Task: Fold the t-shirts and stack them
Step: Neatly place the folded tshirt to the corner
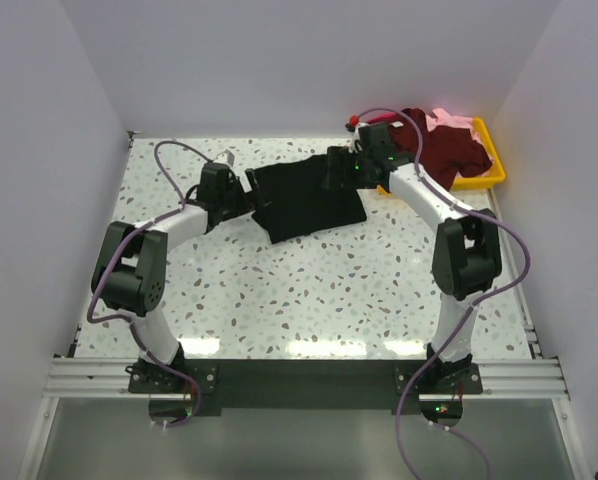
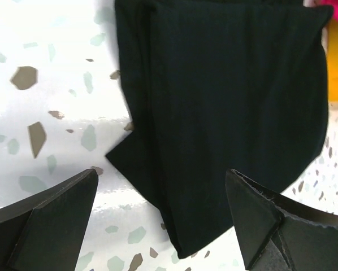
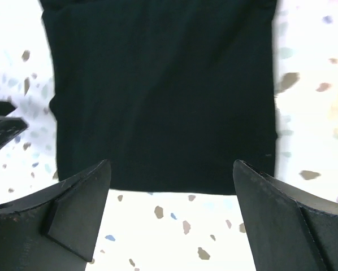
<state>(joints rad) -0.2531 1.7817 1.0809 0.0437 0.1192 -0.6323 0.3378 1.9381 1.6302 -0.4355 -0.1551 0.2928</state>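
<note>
**Ana:** Where is the large black cloth t-shirt (image 1: pixel 309 200)?

**Ben:** It lies flat on the white speckled terrazzo table (image 1: pixel 279 290), a little toward 12 o'clock from the table's middle. It is folded into a rough rectangle, and layered edges show along one side.

**Ana:** And the two hands?

**Ben:** The left gripper (image 1: pixel 251 192) sits at the shirt's 9 o'clock edge. It is released, its jaws spread wide with nothing between them. Its wrist camera shows a corner of the cloth just ahead. The right gripper (image 1: pixel 337 165) is at the shirt's 1 o'clock corner, likewise spread and empty, and its camera looks across the cloth's straight edge.

**Ana:** What about the other shirts?

**Ben:** A crumpled dark maroon cloth t-shirt (image 1: pixel 449 145) is heaped in the shallow yellow plastic tray (image 1: pixel 487 172) at the table's 2 o'clock corner. A pale pink cloth t-shirt (image 1: pixel 451 120) touches it at its 12 o'clock side. A magenta sliver (image 2: pixel 336 4) shows in the left wrist view, possibly another shirt, though too little shows to tell.
</note>
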